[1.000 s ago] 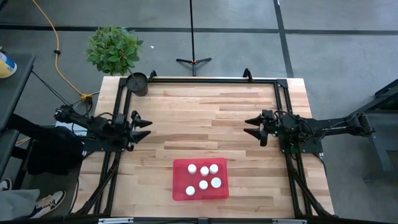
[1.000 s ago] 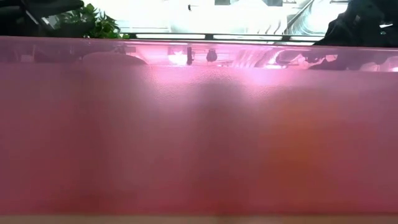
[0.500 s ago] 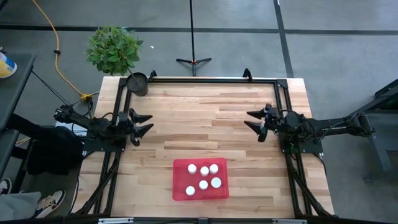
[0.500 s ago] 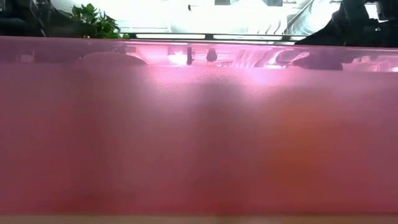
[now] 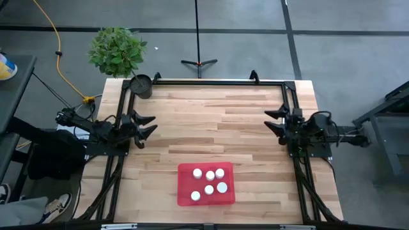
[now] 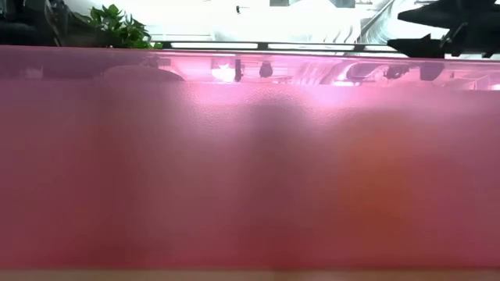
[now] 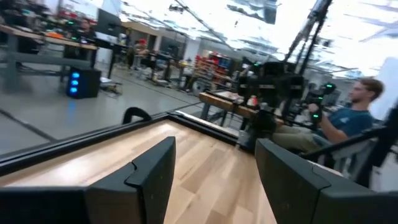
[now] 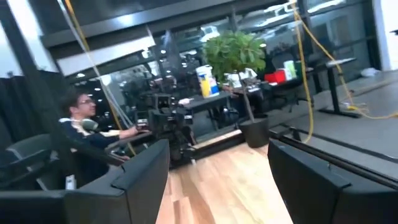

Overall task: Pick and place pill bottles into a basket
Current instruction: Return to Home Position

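Wooden table (image 5: 211, 121), black frame along its edges, grey floor all round.

Basket (image 5: 184, 171): red, shallow, flat on the table near the front edge, roughly midway between the two arms. Fills almost the whole low view with its translucent wall.

Bottles (image 5: 210, 174): six, white caps up, all inside the basket. Three in a row on the far side, three in a slanting row nearer the front, each standing apart from its neighbours. Body colours not to be told from above.

Left gripper (image 5: 153, 124): at the table's left edge, pointing inward, well apart from the basket. Fingers spread, holding nothing.

Right gripper (image 5: 267, 119): at the right edge, pointing inward, likewise well apart from the basket. Fingers spread, empty.

Sundries: plant (image 5: 117, 50) in a dark pot (image 5: 141, 85) at the far left corner. Tripod (image 5: 199, 62) on the floor behind the far edge. Yellow cable (image 5: 57, 51) across the floor at left. Person (image 7: 364, 102) seated beyond the table, seen in the left wrist view.
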You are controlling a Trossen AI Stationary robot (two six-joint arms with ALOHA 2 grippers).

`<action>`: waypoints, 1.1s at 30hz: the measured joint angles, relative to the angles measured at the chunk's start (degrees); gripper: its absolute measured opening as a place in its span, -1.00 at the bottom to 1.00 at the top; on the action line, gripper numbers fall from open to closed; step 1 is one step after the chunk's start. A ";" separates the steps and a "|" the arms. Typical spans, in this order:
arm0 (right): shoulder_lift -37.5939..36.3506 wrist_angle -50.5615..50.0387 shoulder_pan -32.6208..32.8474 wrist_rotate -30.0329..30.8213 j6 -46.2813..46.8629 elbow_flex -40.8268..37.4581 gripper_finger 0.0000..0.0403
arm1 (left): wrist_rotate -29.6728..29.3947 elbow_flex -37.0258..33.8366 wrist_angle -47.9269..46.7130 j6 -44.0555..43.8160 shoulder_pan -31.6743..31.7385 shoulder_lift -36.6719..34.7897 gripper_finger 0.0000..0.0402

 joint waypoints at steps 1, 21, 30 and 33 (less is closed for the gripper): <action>-1.41 -1.12 0.00 -0.64 -0.02 0.01 0.31 | 0.80 -0.02 0.08 -0.02 0.00 0.00 0.27; -1.75 -3.68 -0.07 -3.60 1.43 -0.02 0.31 | 15.46 -0.07 4.34 2.58 11.08 0.02 0.27; -1.73 -3.72 -0.07 -3.62 1.36 -0.02 0.31 | 29.40 -0.07 2.40 -3.04 22.98 0.02 0.27; -1.64 -3.74 -0.07 -3.66 1.35 -0.02 0.31 | 29.04 -0.07 0.87 -3.05 23.28 0.02 0.27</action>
